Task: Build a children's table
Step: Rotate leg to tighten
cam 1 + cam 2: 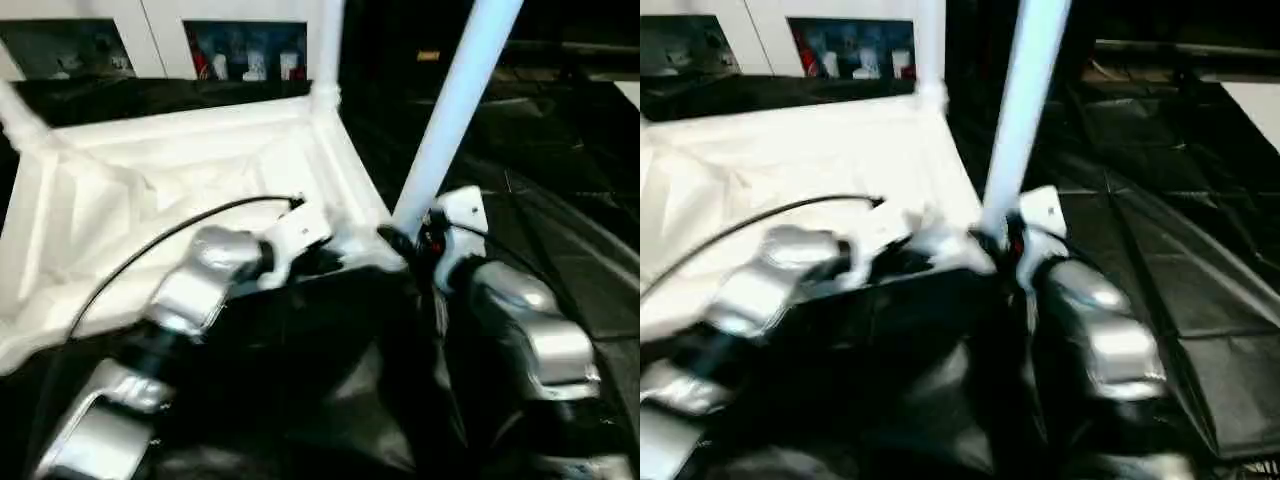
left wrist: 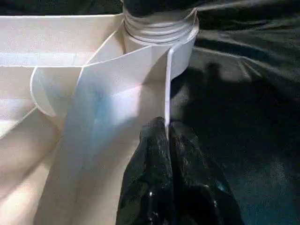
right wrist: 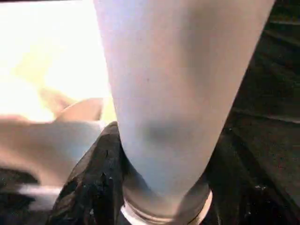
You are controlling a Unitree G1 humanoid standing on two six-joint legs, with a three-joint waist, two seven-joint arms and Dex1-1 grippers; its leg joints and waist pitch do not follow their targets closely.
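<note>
A white plastic tabletop (image 1: 180,190), its ribbed underside crossed by pale braces, lies on glossy black sheeting (image 1: 560,200). White tubular legs (image 1: 455,110) stand against a dark background. Black gripper fingers (image 2: 161,187) contrast with silver forearms (image 1: 535,335); a black cable (image 1: 150,245) crosses the white.

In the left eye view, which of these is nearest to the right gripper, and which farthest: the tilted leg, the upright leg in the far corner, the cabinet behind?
1. Tilted leg: between the fingers of the right gripper.
2. Upright leg: at the tabletop's far corner.
3. Cabinet: at the back.
</note>
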